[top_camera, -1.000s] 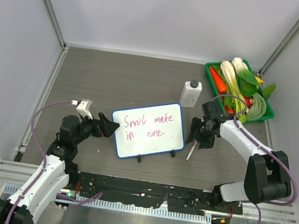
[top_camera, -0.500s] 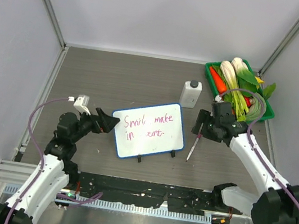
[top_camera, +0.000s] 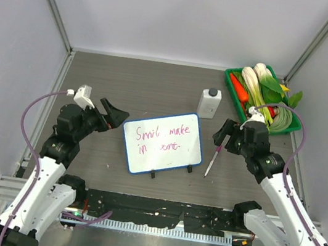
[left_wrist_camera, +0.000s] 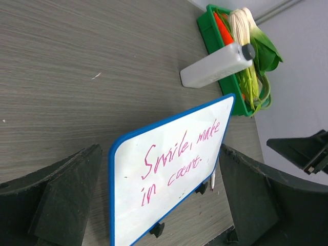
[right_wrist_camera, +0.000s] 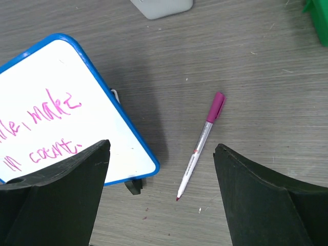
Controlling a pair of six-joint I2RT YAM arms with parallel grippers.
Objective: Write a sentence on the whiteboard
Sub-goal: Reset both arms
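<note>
board (top_camera: 162, 142): standing on its feet; pink sentence (top_camera: 163, 138) showing
marker (right_wrist_camera: 200, 147): lying beside board, untouched
left gripper (top_camera: 114, 117): hovering; jaws apart, empty
right gripper (top_camera: 225, 139): hovering above marker; jaws apart, empty

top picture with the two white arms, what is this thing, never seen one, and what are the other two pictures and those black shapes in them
It is a pair of robot arms bolted to the near edge of a table. The top picture looks down from above and behind them. The other two come from small cameras on each wrist; the black shapes are that arm's own two fingers. On the table sit a small whiteboard with pink writing, a white bottle and a green tray of vegetables. A pink marker lies just right of the board. The left gripper and right gripper are both open and hold nothing.
</note>
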